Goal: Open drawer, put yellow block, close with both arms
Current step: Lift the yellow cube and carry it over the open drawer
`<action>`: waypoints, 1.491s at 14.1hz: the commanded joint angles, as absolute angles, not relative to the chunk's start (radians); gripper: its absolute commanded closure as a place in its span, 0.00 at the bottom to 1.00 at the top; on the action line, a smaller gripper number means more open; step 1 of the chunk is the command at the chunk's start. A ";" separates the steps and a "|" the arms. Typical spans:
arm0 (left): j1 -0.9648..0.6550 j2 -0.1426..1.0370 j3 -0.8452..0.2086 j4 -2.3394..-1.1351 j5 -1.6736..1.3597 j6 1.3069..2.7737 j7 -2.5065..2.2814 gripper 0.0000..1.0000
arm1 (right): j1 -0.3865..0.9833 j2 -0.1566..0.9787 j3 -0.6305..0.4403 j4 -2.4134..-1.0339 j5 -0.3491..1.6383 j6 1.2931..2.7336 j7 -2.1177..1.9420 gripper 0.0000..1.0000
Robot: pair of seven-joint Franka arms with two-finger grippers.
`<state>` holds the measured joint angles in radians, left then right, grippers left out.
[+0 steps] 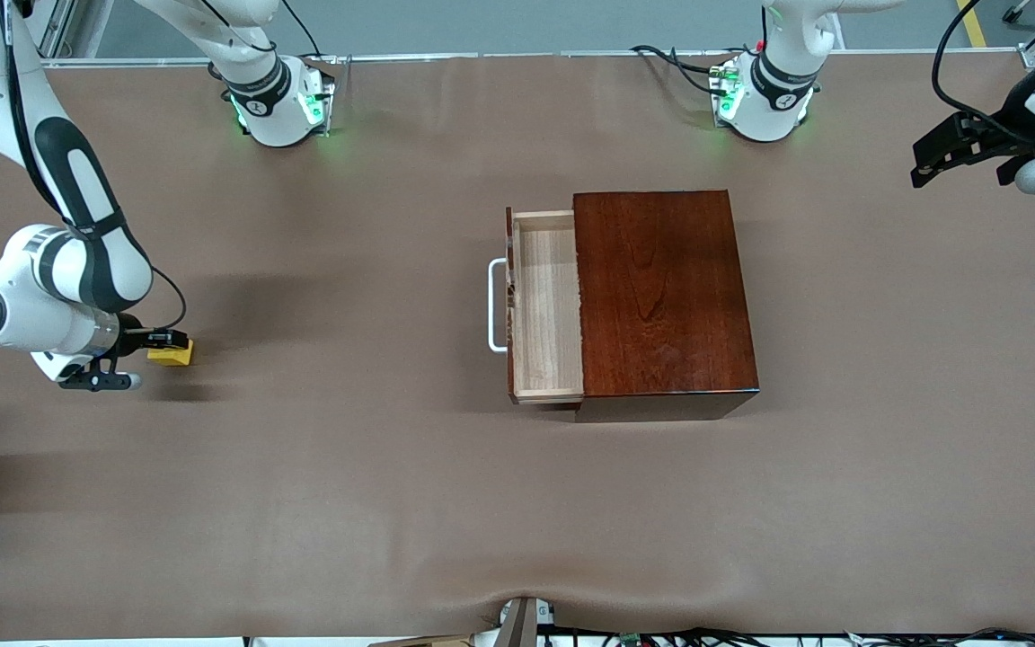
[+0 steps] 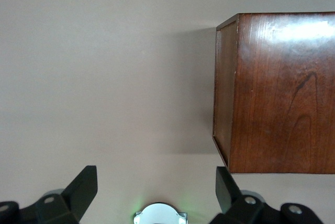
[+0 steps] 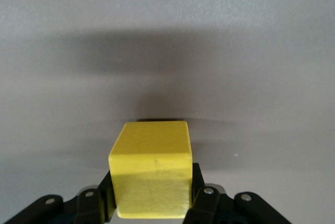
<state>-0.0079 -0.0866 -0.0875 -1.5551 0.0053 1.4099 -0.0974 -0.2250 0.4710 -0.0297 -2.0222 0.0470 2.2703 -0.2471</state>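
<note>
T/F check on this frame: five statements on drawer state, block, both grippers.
1. The drawer is pulled open. True.
2. The yellow block lies in the drawer. False: it is at the right arm's end of the table, well apart from the box.
3. The right gripper is shut on the yellow block. True.
4. The left gripper holds the drawer's handle. False: it is open, empty, beside the box.
5. The drawer tray is empty. True.
</note>
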 commanded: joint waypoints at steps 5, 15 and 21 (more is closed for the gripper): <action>0.011 -0.103 -0.089 -1.575 0.023 1.427 -0.089 0.00 | -0.224 0.390 -0.011 -1.967 0.170 2.025 -0.128 1.00; 0.011 -0.103 -0.089 -1.575 0.021 1.428 -0.091 0.00 | -0.055 0.118 -0.009 -1.918 0.170 1.760 0.431 1.00; 0.009 -0.103 -0.091 -1.575 0.023 1.434 -0.091 0.00 | 0.109 0.097 -0.009 -1.757 0.172 1.557 0.826 1.00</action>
